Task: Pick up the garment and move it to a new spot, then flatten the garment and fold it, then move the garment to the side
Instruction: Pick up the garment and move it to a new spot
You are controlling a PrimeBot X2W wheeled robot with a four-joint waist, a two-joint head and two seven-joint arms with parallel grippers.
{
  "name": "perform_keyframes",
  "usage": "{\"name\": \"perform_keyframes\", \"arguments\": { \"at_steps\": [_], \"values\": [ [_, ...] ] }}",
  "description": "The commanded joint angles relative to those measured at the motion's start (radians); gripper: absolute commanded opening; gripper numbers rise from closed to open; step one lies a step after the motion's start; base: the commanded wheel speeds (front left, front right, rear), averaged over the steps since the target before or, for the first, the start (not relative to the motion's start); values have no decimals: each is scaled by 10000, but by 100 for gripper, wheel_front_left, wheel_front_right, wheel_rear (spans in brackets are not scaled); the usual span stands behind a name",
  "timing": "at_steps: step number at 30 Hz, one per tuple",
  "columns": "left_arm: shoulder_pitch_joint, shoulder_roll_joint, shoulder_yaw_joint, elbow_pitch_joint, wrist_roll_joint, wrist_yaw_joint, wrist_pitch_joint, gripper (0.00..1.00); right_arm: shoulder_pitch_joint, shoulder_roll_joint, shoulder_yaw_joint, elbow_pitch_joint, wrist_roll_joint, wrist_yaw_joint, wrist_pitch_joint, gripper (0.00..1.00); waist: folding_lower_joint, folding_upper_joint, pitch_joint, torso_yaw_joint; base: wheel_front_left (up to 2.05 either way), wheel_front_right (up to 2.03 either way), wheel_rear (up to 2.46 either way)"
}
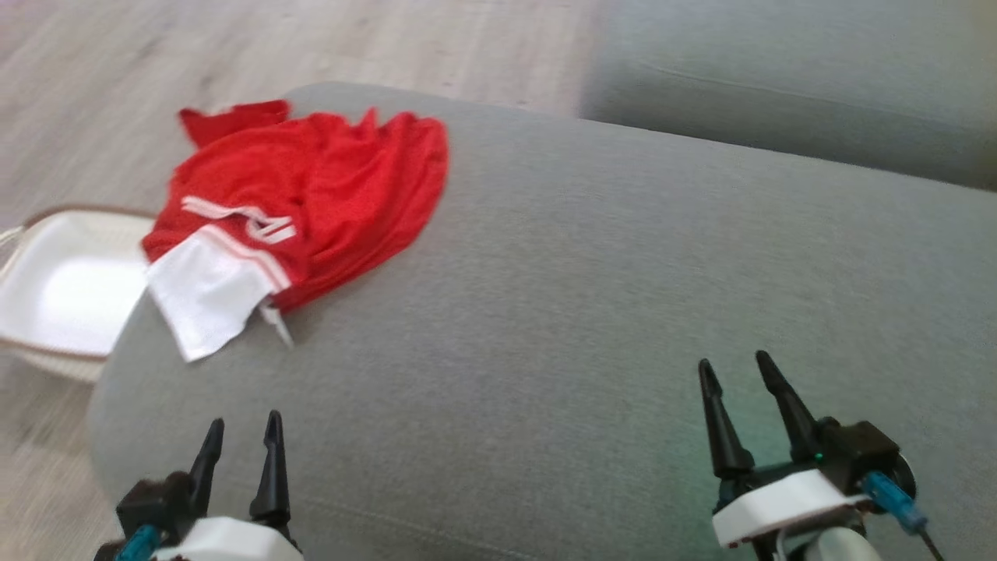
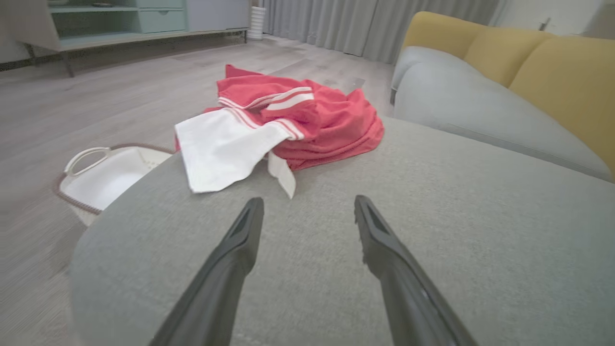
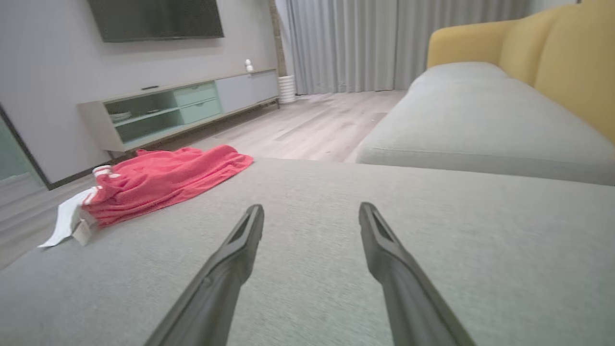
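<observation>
A red garment (image 1: 319, 195) with white stripes and a white panel lies crumpled at the far left of a grey cushioned surface (image 1: 584, 312). The left wrist view has the garment (image 2: 312, 125) straight ahead, beyond the fingertips. In the right wrist view the garment (image 3: 163, 185) lies far off to the left. My left gripper (image 1: 243, 425) hovers open at the lower left, short of the white panel. At the lower right my right gripper (image 1: 734, 365) is open too, well away from the cloth. Nothing is between either pair of fingers.
A white basket (image 1: 58, 288) stands on the wood floor just left of the cushion's rounded edge. A grey sofa seat (image 1: 794, 86) with yellow backs (image 2: 538, 57) runs along the far right. A low TV cabinet (image 3: 182, 108) stands against the wall.
</observation>
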Motion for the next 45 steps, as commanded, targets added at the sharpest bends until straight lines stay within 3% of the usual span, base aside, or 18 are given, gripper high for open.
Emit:
{"name": "perform_keyframes", "arguments": {
  "at_steps": [1, 10, 17, 26, 35, 37, 45],
  "values": [
    [-383, 74, 368, -357, -29, 18, -122, 100, -560, -81, 311, -246, 10, -7, -111, 100, 0, 0, 80, 272, 0, 0, 0],
    [-1415, 74, 840, -428, -756, -17, -122, 100, -1081, -81, 602, -299, -154, -7, -111, 100, 0, 0, 859, -53, 0, 0, 0],
    [-4772, 658, 1782, 446, -1622, 342, 620, 100, -1902, -414, 484, -536, -817, -7, -111, 100, 0, 0, 2930, -267, 0, 0, 0],
    [-8700, 1621, 1493, 3570, -1578, 596, 2394, 100, -2738, -1389, 841, -929, -1098, -7, -111, 100, 0, 0, 4867, -444, 0, 0, 0],
    [-10377, 2225, 853, 6599, -984, 483, 2289, 100, -2616, -1744, 893, -1442, -1130, -7, -111, 100, 0, 0, 5391, -882, 0, 0, 0],
    [-10573, 2271, 745, 7111, -938, 390, 2270, 0, -2586, -1699, 831, -1495, -1126, -7, -111, 100, 0, 0, 5359, -963, 0, 0, 0],
    [-11152, 2857, 357, 8011, -565, 298, 1572, 0, -2259, -1161, 749, -1382, -907, -7, -111, 100, 0, 0, 4362, -1072, 0, 0, 0]
  ]
}}
